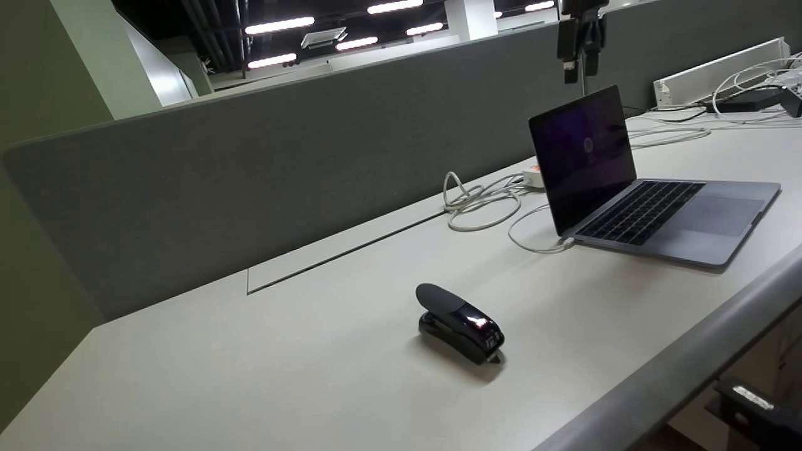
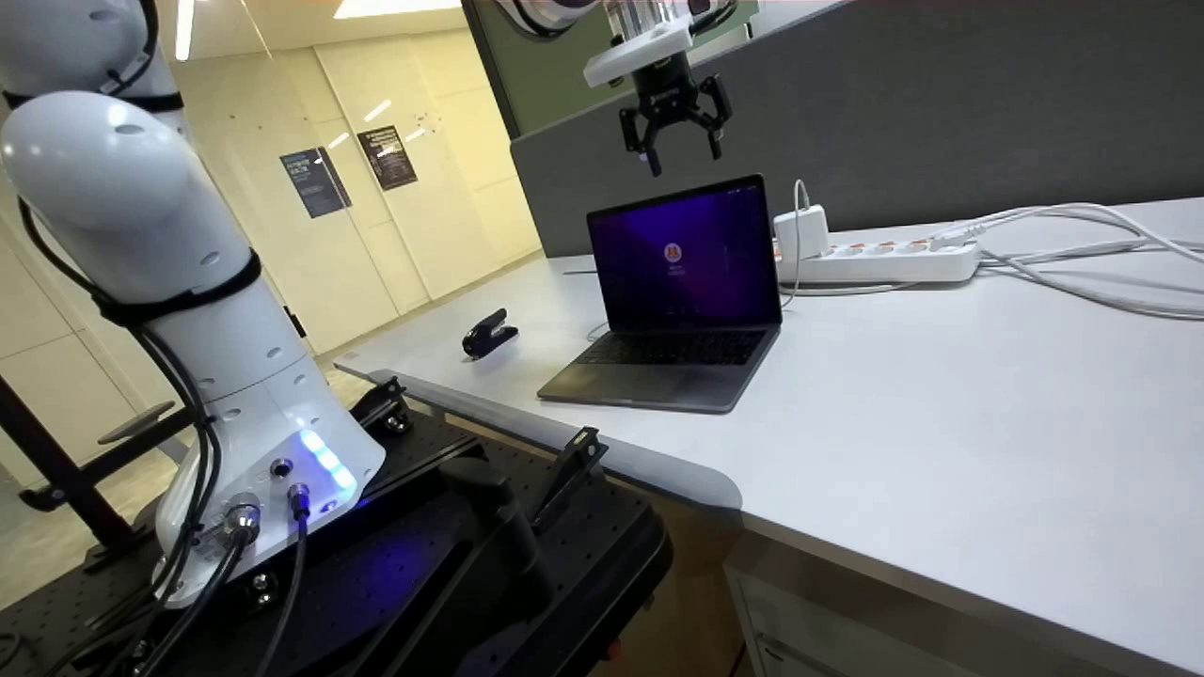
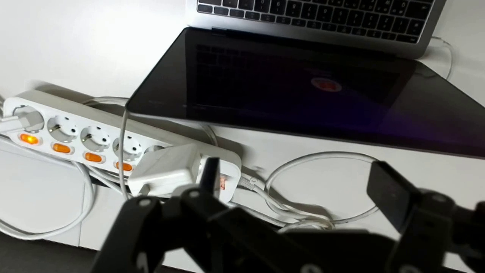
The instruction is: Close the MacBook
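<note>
The MacBook (image 1: 586, 164) stands open on the white desk, its lid raised steeply from the keyboard base. It is a thin silver-grey laptop with a dark purple screen, also seen in an exterior view (image 2: 679, 268). In the wrist view the screen (image 3: 280, 85) and part of the keyboard show; the outside of the lid is hidden. My gripper (image 2: 685, 158) hangs above the lid's top edge, apart from it, and is open and empty. It also shows in an exterior view (image 1: 581, 72). In the wrist view the gripper (image 3: 297, 178) has its fingers wide apart behind the lid's top edge.
A white power strip (image 2: 879, 263) with a charger plug (image 2: 801, 233) lies behind the MacBook. Loose white cables (image 1: 482, 200) lie along the back, by a grey partition (image 1: 313, 169). A white cable is plugged into the laptop's side. A small black stapler-like object (image 1: 460, 322) lies beside it.
</note>
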You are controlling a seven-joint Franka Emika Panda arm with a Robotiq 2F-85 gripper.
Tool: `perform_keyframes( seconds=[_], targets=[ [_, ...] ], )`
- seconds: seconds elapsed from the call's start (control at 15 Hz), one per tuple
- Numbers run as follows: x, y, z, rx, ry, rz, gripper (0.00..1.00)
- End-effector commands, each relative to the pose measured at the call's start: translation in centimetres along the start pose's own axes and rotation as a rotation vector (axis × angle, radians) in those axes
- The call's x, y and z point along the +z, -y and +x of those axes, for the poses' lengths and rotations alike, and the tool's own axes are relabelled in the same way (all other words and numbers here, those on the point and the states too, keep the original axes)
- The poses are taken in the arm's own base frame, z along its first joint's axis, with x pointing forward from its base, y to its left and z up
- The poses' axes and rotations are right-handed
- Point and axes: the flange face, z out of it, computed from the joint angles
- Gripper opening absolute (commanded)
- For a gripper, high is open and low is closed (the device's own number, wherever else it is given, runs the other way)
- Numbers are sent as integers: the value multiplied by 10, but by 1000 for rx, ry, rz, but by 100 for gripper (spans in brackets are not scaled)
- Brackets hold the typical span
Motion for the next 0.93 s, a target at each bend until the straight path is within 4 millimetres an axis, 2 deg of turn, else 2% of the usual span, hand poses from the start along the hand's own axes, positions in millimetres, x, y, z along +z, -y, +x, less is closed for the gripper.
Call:
perform_keyframes(
  seconds=[0.0,0.87],
  targets=[
    [7,-1,9,32,3,6,100],
    [33,16,13,71,14,52,100]
  ],
)
